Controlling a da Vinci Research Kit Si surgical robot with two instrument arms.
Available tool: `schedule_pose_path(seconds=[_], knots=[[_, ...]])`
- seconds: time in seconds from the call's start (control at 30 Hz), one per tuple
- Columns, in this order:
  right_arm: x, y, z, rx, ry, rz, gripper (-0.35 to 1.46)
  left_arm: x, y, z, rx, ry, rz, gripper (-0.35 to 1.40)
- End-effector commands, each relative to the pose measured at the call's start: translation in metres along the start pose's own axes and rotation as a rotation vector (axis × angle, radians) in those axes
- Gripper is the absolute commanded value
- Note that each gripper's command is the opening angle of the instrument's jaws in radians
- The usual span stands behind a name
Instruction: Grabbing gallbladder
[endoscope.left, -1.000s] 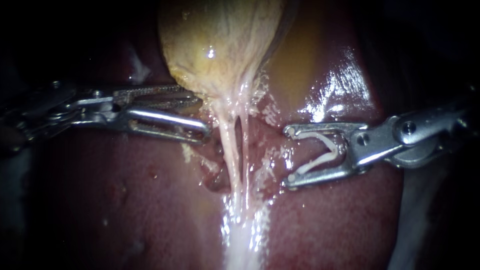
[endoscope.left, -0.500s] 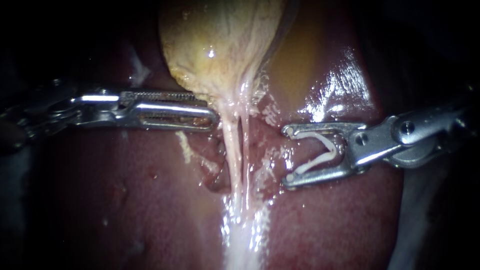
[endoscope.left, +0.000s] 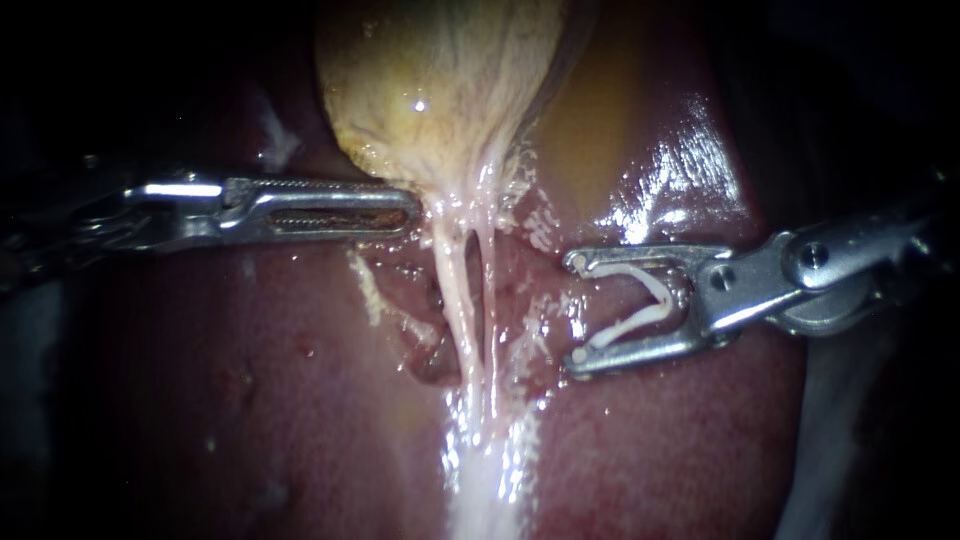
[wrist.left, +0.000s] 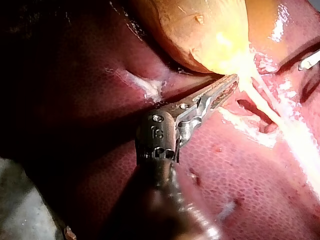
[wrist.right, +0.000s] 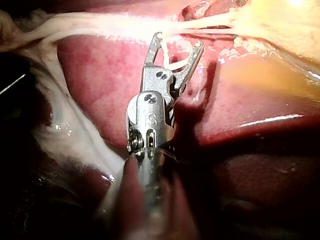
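Observation:
The yellow-tan gallbladder (endoscope.left: 440, 80) hangs at the top centre over the dark red liver (endoscope.left: 250, 400). Two thin pale tubes (endoscope.left: 458, 300) run down from its neck. My left instrument (endoscope.left: 415, 210) lies level, its jaws together, the tips pinching pale tissue at the gallbladder's lower left edge. In the left wrist view the left instrument's (wrist.left: 232, 80) tips meet the gallbladder (wrist.left: 200, 25) at its narrow end. My right instrument (endoscope.left: 577, 310) stands apart to the right of the tubes, jaws spread and carrying a white V-shaped clip (endoscope.left: 640, 300). The right wrist view shows the right instrument (wrist.right: 178, 41) just short of the tubes.
Wet, shiny liver surface (endoscope.left: 660, 190) lies above my right instrument. A raw, reddish pocket (endoscope.left: 430, 350) sits left of the tubes. Pale fatty tissue (endoscope.left: 485, 490) spreads at the bottom centre. The view's edges are dark.
My left instrument's jaws, open a second ago, have come together at the gallbladder's lower edge and lifted slightly, drawing the neck tissue leftward. My right instrument has stayed still.

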Motion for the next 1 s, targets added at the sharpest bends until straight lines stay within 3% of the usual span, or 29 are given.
schedule_pose_path(seconds=[0.03,0.4,0.57,1.0], knots=[[0.0,0.0,0.0,0.0,0.0,0.0,0.5,0.0002,0.0001,-0.0003,-0.003,-0.001,-0.001,-0.35],[0.0,0.0,0.0,0.0,0.0,0.0,0.5,0.0023,0.0005,-0.0038,0.002,-0.005,-0.014,-0.35],[0.0,0.0,0.0,0.0,0.0,0.0,0.5,0.0032,0.0013,-0.0049,0.002,0.008,-0.023,-0.35],[0.0,0.0,0.0,0.0,0.0,0.0,0.5,0.0029,0.0016,-0.0048,0.005,0.01,-0.023,-0.35]])
